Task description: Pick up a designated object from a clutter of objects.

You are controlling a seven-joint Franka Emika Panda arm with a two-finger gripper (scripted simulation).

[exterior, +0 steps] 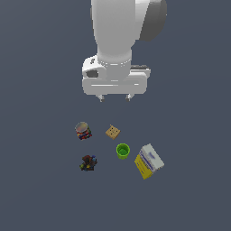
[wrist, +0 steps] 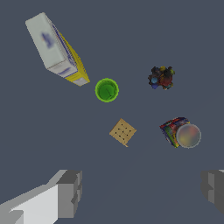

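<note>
The lime-green cup [exterior: 122, 150] stands upright on the dark floor, between the tan cracker [exterior: 113, 132] and the yellow-white-blue box [exterior: 149, 161]. In the wrist view the cup [wrist: 106, 90] shows from above with its round rim. My gripper [exterior: 114, 97] hangs high above the clutter, open and empty, its two fingers [wrist: 69, 193] wide apart. The cup lies well away from the fingers, beyond the cracker [wrist: 122, 131].
A multicoloured can [exterior: 83, 130] with a grey top stands at the exterior view's left, also in the wrist view [wrist: 181, 133]. A dark mixed-colour lump [exterior: 89, 162] lies below it, seen in the wrist view too [wrist: 161, 77]. The box [wrist: 56, 49] lies close beside the cup.
</note>
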